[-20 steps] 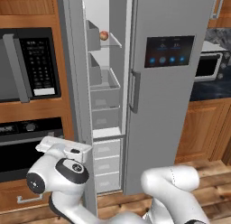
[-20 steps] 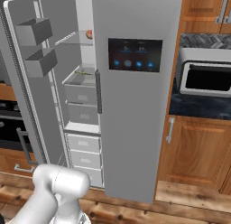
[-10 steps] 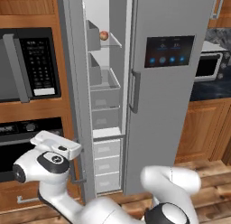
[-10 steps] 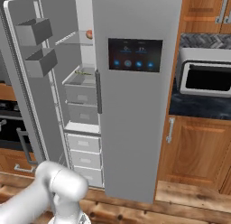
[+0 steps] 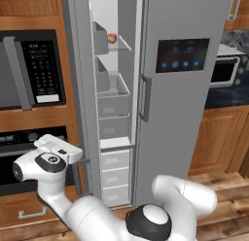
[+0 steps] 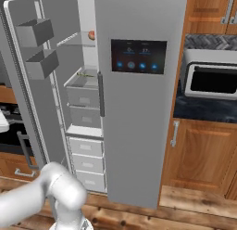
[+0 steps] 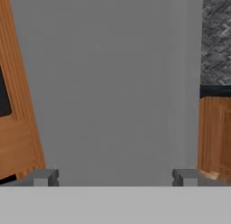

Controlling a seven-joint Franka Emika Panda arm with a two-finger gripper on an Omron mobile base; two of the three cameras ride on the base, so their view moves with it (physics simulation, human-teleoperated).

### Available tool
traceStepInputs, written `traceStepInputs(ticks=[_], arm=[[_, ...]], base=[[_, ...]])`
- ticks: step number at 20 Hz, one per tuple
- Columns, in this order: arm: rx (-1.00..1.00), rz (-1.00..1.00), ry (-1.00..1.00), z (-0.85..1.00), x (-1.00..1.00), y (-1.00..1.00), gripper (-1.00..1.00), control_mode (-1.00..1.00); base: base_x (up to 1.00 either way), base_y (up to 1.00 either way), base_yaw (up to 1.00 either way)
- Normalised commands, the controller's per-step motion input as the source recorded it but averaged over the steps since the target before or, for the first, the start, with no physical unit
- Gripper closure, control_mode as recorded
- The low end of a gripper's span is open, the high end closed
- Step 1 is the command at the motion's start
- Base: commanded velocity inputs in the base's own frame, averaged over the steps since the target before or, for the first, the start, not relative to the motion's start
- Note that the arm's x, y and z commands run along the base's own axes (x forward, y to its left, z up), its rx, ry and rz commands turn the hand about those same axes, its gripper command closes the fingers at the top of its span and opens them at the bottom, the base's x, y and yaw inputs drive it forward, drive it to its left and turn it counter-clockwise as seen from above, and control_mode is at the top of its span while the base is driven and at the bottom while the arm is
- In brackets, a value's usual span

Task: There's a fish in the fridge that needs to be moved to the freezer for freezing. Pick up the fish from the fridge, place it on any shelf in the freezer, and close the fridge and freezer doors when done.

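**Freezer open, fridge shut, fish out of sight**

The freezer (image 5: 114, 113) stands open, its door (image 6: 32, 85) swung left with grey bins on its inner face. The fridge door (image 5: 185, 89), the wider one with the dark display panel (image 6: 139, 56), is closed, so the fish presumably lies hidden behind it. A small reddish item (image 5: 112, 38) rests on an upper freezer shelf. The gripper (image 7: 115, 177) hangs low beside the freezer door, jaws spread wide and holding nothing, facing a flat grey panel, likely to keep clear before reaching for the fridge handle (image 5: 144, 98).
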Motion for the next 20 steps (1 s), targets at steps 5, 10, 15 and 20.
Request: traceStepInputs(ticks=[5, 10, 15, 20], arm=[[0.0, -0.03, 0.0, -0.32, 0.45, 0.0, -1.0, -1.0], [0.0, -0.02, 0.0, -0.33, 0.52, 0.0, -1.0, -1.0], [-0.01, -0.02, 0.0, -0.33, 0.55, 0.0, -1.0, -1.0], [-0.02, 0.0, 0.0, -0.3, 0.5, 0.04, -1.0, -1.0]], base=[[0.0, 0.0, 0.0], [0.0, 0.0, 0.0], [0.0, 0.0, 0.0], [0.0, 0.0, 0.0]])
